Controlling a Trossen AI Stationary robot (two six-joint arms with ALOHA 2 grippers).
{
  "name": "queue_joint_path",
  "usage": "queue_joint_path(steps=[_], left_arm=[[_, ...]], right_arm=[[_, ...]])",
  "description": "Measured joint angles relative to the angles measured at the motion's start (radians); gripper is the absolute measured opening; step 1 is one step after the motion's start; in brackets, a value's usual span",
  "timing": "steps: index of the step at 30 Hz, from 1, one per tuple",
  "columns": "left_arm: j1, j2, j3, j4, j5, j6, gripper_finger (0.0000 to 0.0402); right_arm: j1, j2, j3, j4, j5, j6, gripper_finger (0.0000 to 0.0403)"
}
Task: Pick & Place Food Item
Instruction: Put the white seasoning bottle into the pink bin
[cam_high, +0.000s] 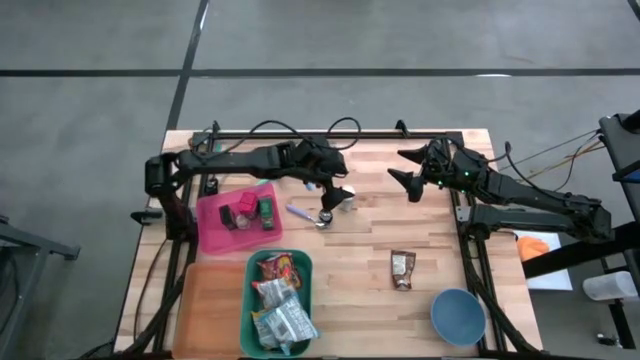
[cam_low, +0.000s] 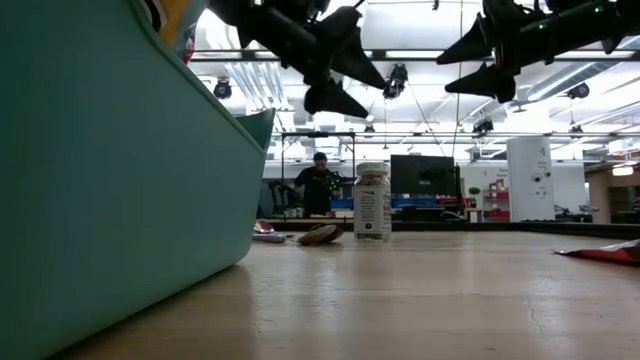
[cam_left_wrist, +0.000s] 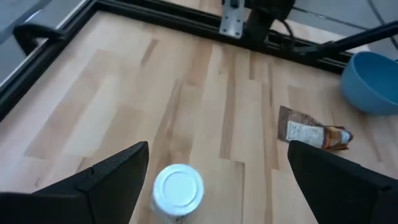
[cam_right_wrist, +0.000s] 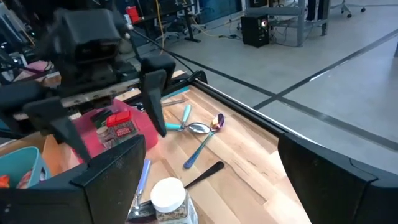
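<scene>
A small jar with a white lid (cam_left_wrist: 178, 186) stands upright on its base on the wooden table (cam_high: 360, 250), near the middle (cam_high: 347, 200). My left gripper (cam_left_wrist: 217, 149) hangs open above and just short of it, slanting down, clear of the lid in the low view (cam_low: 345, 85). A brown snack packet (cam_high: 402, 268) lies flat toward the near right (cam_left_wrist: 314, 132). My right gripper (cam_high: 397, 165) waits open in the air at the far right, with nothing between its fingers (cam_right_wrist: 210, 143).
Spoons (cam_high: 312, 213) lie left of the jar. A pink tray (cam_high: 215, 235) with small items stands farther left. A teal bin (cam_high: 300, 262) of snack packs and an orange tray (cam_high: 205, 310) sit near left, and a blue bowl (cam_high: 458, 315) near right.
</scene>
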Motion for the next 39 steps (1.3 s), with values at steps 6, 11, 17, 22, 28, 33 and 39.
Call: queue_joint_path(steps=[6,11,17,22,28,33,39], left_arm=[[-0.020,0.041,0.008,-0.004,-0.033,0.015,0.0388],[-0.026,0.076,0.007,0.000,-0.051,-0.016,0.0388],[-0.026,0.131,0.030,-0.006,-0.079,-0.085,0.0388],[-0.026,0.166,0.033,0.000,-0.086,-0.090,0.0388],[-0.025,0.179,0.032,0.008,-0.116,-0.098,0.0388],[-0.024,0.198,0.032,0.008,-0.141,-0.152,0.0388],[-0.023,0.230,0.032,0.004,-0.142,-0.226,0.0388]], right_arm=[[0.000,0.005,0.000,0.000,0.000,0.000,0.0364],[0.000,0.005,0.000,0.000,0.000,0.000,0.0364],[0.000,0.008,0.000,0.000,0.000,0.000,0.0364],[0.000,0.011,0.000,-0.001,0.000,0.000,0.0364],[0.000,0.011,0.000,-0.001,0.000,0.000,0.0364],[0.000,0.011,0.000,-0.002,0.000,0.000,0.0364],[0.000,0.010,0.000,-0.002,0.000,0.000,0.0364]])
